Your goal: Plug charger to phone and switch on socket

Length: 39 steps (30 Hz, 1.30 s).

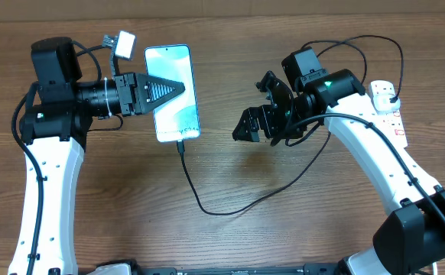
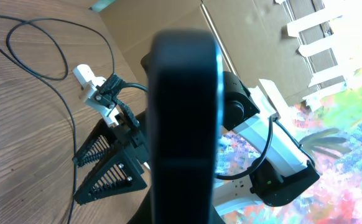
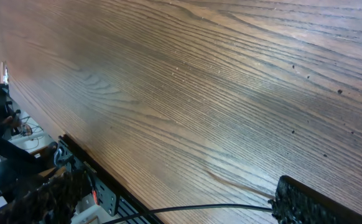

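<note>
The phone point(image 1: 170, 114) is held screen up above the wooden table, its light blue screen lit. The charger cable point(image 1: 207, 208) has its tip at the phone's lower end and loops right, under the right arm. My left gripper point(image 1: 183, 86) is shut, and its fingers pinch the phone, one over the screen and one behind. A dark blurred shape point(image 2: 184, 124) fills the centre of the left wrist view. My right gripper point(image 1: 254, 105) stands open to the right of the phone, holding nothing; in its wrist view the cable point(image 3: 199, 210) runs between its fingers. The white socket point(image 1: 389, 111) lies far right, partly hidden by the right arm.
The charger's cable point(image 1: 360, 38) arcs over the right arm to the socket. A small white wrist camera sticks out above the left arm. Cardboard boxes point(image 2: 249, 37) stand beyond the table. The table's near edge point(image 3: 94, 171) carries a black rail.
</note>
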Each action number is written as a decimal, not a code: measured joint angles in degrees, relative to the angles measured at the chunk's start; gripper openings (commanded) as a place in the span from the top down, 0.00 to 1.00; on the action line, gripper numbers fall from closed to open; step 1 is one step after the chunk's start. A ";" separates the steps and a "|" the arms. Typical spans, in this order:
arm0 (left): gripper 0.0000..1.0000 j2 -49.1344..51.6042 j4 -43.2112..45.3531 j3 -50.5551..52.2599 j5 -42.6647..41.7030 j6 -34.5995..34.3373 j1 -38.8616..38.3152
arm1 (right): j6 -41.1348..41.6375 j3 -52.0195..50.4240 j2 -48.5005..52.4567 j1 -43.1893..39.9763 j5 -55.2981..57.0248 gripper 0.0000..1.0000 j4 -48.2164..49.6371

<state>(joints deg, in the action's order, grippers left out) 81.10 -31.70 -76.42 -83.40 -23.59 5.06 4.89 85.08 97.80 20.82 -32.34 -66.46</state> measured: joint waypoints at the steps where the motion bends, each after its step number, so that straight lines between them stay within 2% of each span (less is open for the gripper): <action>1: 0.96 0.00 0.00 0.00 0.00 0.00 0.00 | -0.02 0.00 0.00 0.00 -0.02 0.00 -0.02; 11: 0.96 0.00 0.00 0.00 0.00 0.00 0.00 | 0.00 0.00 0.00 0.00 -0.07 0.00 -0.02; 15: 0.96 0.00 0.00 0.00 0.00 0.00 0.00 | -0.02 0.00 0.00 0.00 -1.92 0.03 0.02; 20: 0.95 0.00 0.00 0.00 0.63 -0.42 0.00 | -0.70 0.00 -1.01 0.00 -3.72 0.00 -0.02; 24: 0.96 0.00 0.00 0.00 2.05 -1.38 0.00 | -4.35 0.00 -4.11 0.00 -7.37 0.00 -2.16; 30: 0.96 0.00 0.00 0.00 2.64 -1.81 0.00 | -15.34 0.00 -6.29 0.26 -19.54 0.00 -6.51; 34: 0.96 0.00 0.00 0.00 2.67 -1.95 0.00 | -21.00 0.00 -6.29 1.73 -27.23 0.08 -3.54; 39: 0.96 0.00 0.00 0.00 2.03 -2.14 0.00 | -22.86 -0.02 -6.29 6.08 -32.06 0.22 2.47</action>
<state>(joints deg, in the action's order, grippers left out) 81.10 -31.70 -76.42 -81.36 -25.74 5.06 -17.98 85.06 91.50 26.89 -64.40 -63.99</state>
